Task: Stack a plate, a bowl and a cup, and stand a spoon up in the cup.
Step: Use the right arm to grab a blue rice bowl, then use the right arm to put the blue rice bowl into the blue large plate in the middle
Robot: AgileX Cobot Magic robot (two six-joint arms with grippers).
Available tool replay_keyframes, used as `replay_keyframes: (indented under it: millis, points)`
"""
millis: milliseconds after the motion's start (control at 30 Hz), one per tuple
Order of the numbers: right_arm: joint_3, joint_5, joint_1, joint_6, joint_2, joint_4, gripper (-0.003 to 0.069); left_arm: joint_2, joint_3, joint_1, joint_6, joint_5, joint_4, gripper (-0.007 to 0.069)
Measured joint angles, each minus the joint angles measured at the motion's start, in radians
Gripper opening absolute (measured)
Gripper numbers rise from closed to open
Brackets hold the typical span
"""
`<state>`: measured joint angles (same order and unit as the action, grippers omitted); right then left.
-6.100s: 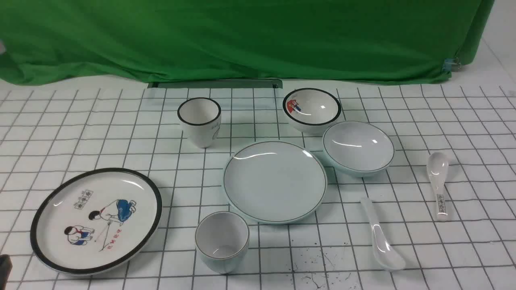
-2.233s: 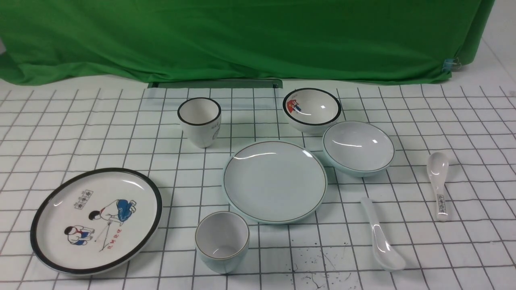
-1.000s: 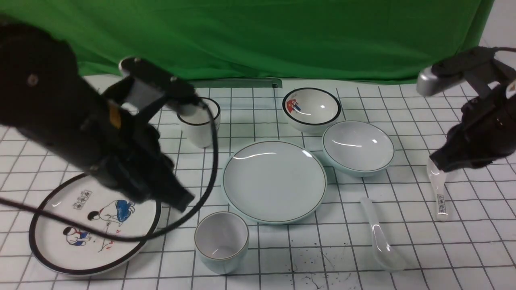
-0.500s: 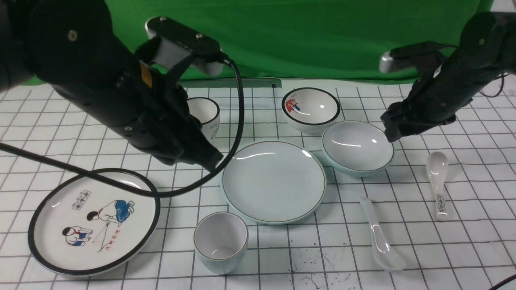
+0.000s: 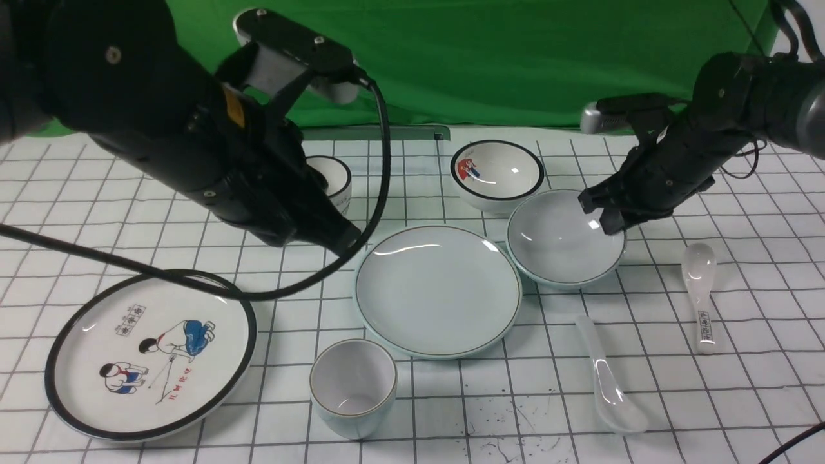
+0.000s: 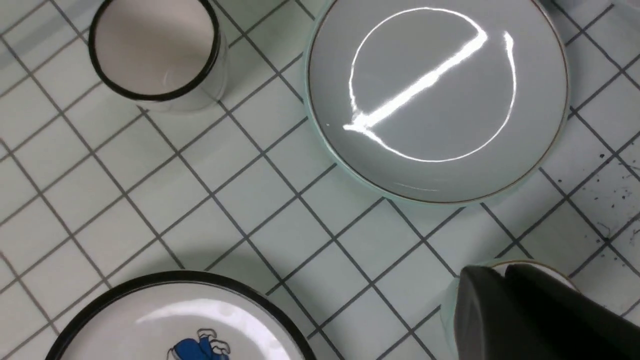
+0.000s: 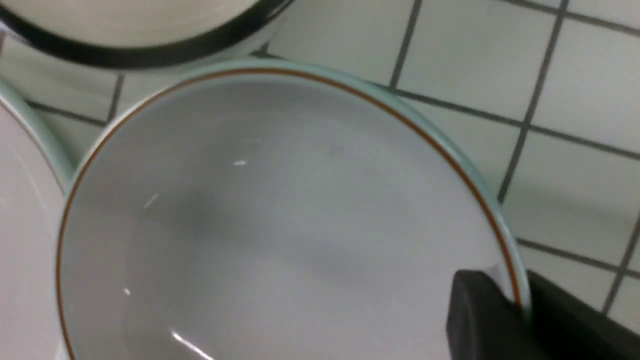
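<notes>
Here the right gripper (image 5: 604, 218) pinches the right rim of the bowl (image 5: 554, 248) — just beside the plate (image 5: 438, 290); the left gripper (image 5: 347, 240), jaws pressed together, hangs left of that plate.

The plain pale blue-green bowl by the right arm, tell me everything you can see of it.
The plain pale blue-green bowl is shallow, round and glossy, like glazed ceramic, with a thin brownish rim line and no picture. It is empty and looks tipped toward the front camera. The right gripper pinches its rim, fingers one inside, one outside. The pale blue-green round plate lies close beside it; contact is unclear.
</notes>
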<state>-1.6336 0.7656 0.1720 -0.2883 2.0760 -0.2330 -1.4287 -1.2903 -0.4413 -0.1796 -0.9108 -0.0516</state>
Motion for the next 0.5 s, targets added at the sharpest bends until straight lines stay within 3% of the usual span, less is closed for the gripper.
replay_keyframes:
  millis: [167, 300, 500]
  points:
    - [0.007, 0.092, 0.003, -0.048, -0.076, 0.007, 0.0076, 0.043, 0.062, 0.127, 0.004, 0.019, -0.017, -0.0011]
    - [0.005, 0.148, 0.049, -0.123, -0.201, -0.075, 0.0076, 0.141, 0.218, 0.242, 0.006, 0.070, -0.033, -0.0011]
    - [0.004, 0.132, 0.178, -0.152, -0.192, -0.158, 0.0076, 0.213, 0.361, 0.256, 0.004, 0.185, -0.079, -0.0011]
